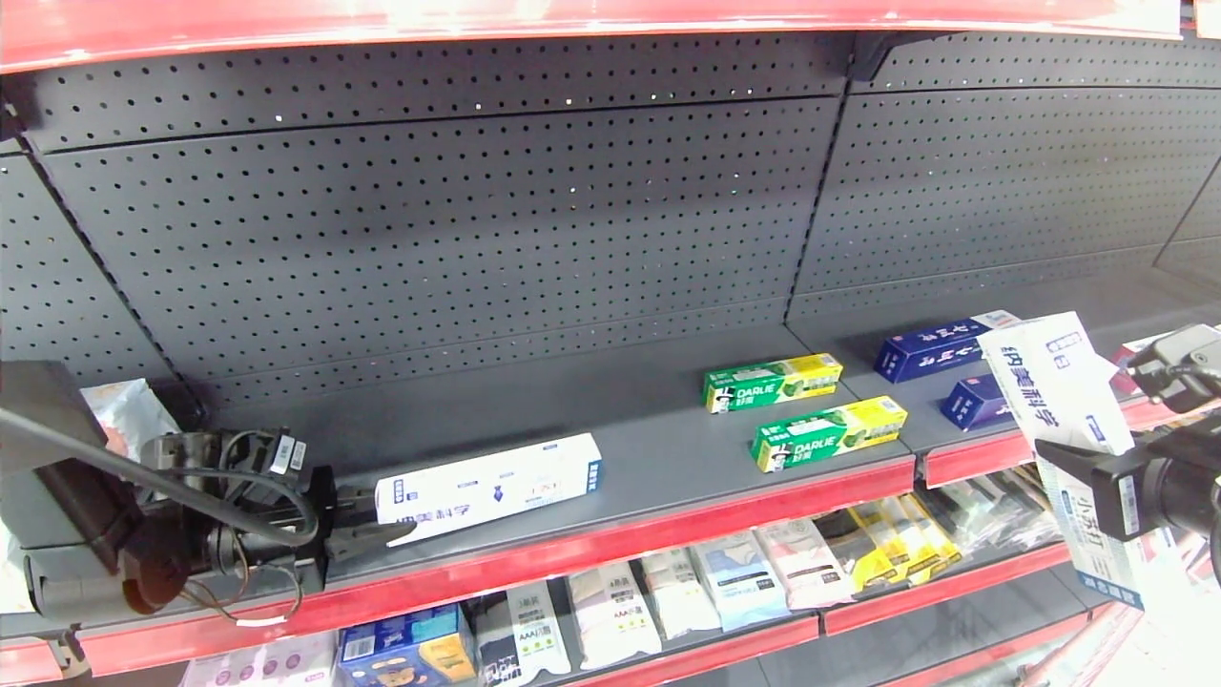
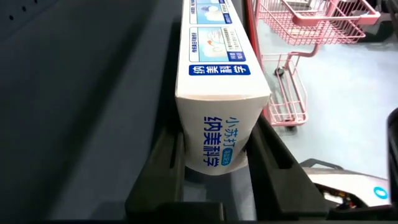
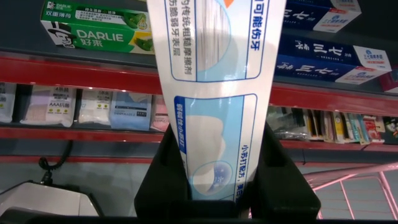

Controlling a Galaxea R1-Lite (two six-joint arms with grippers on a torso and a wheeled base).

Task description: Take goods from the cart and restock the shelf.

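Left claw: the left claw (image 1: 377, 520) is clamped on one end of a white box (image 1: 491, 487), which lies lengthwise on the left part of the shelf (image 1: 649, 420), close to the near edge; whether its underside fully rests there is unclear.
Right claw: the right claw (image 1: 1083, 472) grips a second white box (image 1: 1049, 382) around its middle, held upright and tilted, off the shelf's near right side.
Cart: the pink cart (image 2: 311, 25) stands on the floor by the right arm.
Risk, left: let go too near the red lip (image 1: 668, 520), the box could tip off onto the lower rows.
Risk, right: the tall box, swung in, could knock the blue boxes (image 1: 940, 348) or the green boxes (image 1: 828, 434); gripped near the middle, it may also pivot in the jaws.
Open room: bare shelf between the white box and the green boxes, and far back towards the pegboard back (image 1: 477, 219).
Tight spots: the right section, and the red lip along the front.
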